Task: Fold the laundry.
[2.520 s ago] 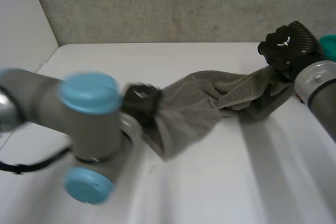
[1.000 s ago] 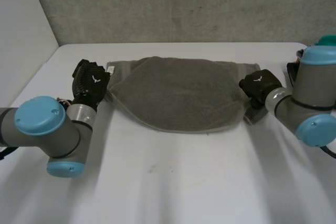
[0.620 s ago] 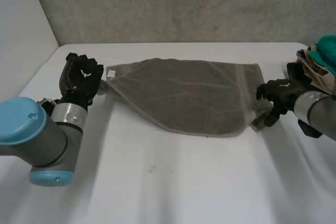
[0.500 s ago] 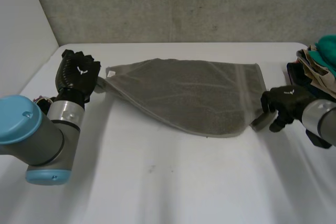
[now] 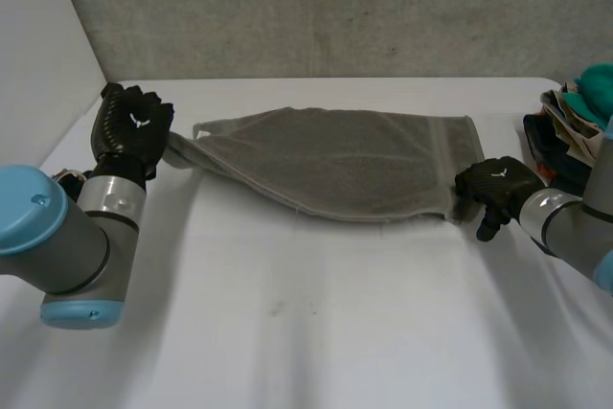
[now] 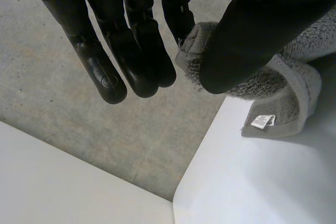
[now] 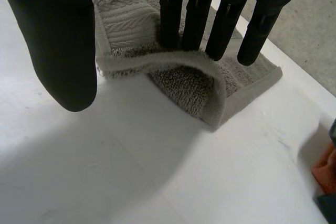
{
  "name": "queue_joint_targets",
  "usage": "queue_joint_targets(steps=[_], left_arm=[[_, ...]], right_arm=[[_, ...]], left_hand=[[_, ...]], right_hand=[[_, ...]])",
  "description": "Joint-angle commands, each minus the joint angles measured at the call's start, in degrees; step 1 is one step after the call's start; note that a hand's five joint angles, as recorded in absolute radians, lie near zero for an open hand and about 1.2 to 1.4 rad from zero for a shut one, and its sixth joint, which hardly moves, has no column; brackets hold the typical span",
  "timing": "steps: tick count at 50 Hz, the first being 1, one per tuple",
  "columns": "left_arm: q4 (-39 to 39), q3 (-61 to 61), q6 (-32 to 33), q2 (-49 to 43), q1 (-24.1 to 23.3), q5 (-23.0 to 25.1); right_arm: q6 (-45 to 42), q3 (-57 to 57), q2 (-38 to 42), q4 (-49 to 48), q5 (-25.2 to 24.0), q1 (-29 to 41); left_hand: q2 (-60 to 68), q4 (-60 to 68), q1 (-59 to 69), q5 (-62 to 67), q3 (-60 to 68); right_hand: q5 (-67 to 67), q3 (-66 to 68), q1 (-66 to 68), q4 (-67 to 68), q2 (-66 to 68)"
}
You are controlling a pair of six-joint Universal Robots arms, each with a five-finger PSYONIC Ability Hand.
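No words or numbers can be read. A small white care label (image 6: 261, 121) is sewn at the corner of the grey towel (image 6: 286, 95), just beside the left robot hand (image 6: 252, 35); its print is too fine to make out. Each hand's back carries a white emblem (image 5: 135, 122) without letters, also on the right robot hand (image 5: 500, 185) at the towel's opposite corner.
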Motion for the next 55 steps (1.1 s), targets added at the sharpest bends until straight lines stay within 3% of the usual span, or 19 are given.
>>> queue_joint_targets(steps=[1, 12, 19, 21, 23, 30, 36, 38, 43, 47, 52, 55], left_arm=[[0.0, 0.4, -0.1, 0.0, 0.7, 0.1], [0.0, 1.2, 0.0, -0.2, 0.8, 0.1], [0.0, 1.2, 0.0, -0.3, 0.8, 0.0], [0.0, 1.1, 0.0, -0.3, 0.8, 0.0], [-0.2, 1.0, 0.1, -0.3, 0.7, 0.0], [-5.1, -1.4, 0.2, 4.2, 2.3, 0.2], [-16.5, -5.6, 0.6, 14.2, 6.2, 1.2], [-20.7, -6.8, 0.7, 17.3, 6.9, 2.5], [-35.9, -11.5, 1.2, 27.6, 10.2, 10.7], [-43.4, -14.2, 3.0, 32.7, 14.3, 16.9], [-43.1, -15.4, 4.9, 33.2, 16.2, 22.8], [-39.9, -13.9, 4.9, 27.8, 16.0, 23.9]], right_arm=[[0.3, -3.6, 2.9, 0.1, -0.6, 0.7], [-0.1, -7.5, 6.7, -0.4, -0.9, 1.3], [0.4, -9.5, 8.9, -2.9, -0.8, 1.6], [0.7, -9.6, 8.8, -3.0, -0.9, 1.6], [0.9, -9.6, 8.1, -2.9, -0.8, 1.7], [2.5, -5.8, -0.8, 1.3, -0.2, 0.5], [2.0, -2.9, -10.5, 17.2, -0.1, -4.6], [1.2, -2.0, -11.9, 21.9, -0.3, -6.6], [-7.4, 3.5, -17.8, 38.0, -2.8, -11.1], [-13.4, 6.0, -21.0, 43.3, -6.7, -13.5], [-9.5, 5.4, -21.3, 40.9, -12.2, -16.2], [-4.2, 3.9, -19.2, 36.4, -13.4, -16.0]], left_hand=[[11.3, 11.2, 14.2, 13.9, 11.4], [11.3, 11.2, 14.2, 13.9, 11.4], [11.3, 11.2, 14.2, 13.9, 11.4], [11.3, 11.2, 14.2, 13.9, 11.4], [11.3, 11.2, 14.2, 13.9, 11.4], [11.3, 11.2, 14.2, 13.9, 11.4], [11.3, 11.2, 14.2, 13.9, 11.4], [11.3, 11.2, 14.2, 13.9, 11.4], [11.3, 11.2, 14.2, 13.9, 11.4], [11.3, 11.2, 14.2, 13.9, 11.4], [11.3, 11.2, 14.2, 13.9, 11.4], [11.3, 11.2, 14.2, 13.9, 11.4]], right_hand=[[3.7, 1.7, 0.6, 2.1, 1.2], [13.7, 11.8, 10.7, 12.2, 11.3], [35.9, 34.0, 32.9, 34.4, 33.5], [51.7, 49.8, 48.6, 50.2, 49.3], [52.0, 50.1, 49.0, 50.5, 49.6], [52.0, 50.1, 49.0, 50.5, 49.6], [52.0, 50.1, 49.0, 50.5, 49.6], [52.0, 50.1, 49.0, 50.5, 49.6], [52.0, 50.1, 49.0, 50.5, 49.6], [52.0, 50.1, 49.0, 50.5, 49.6], [52.0, 50.1, 49.0, 50.5, 49.6], [52.0, 50.1, 49.0, 50.5, 49.6]])
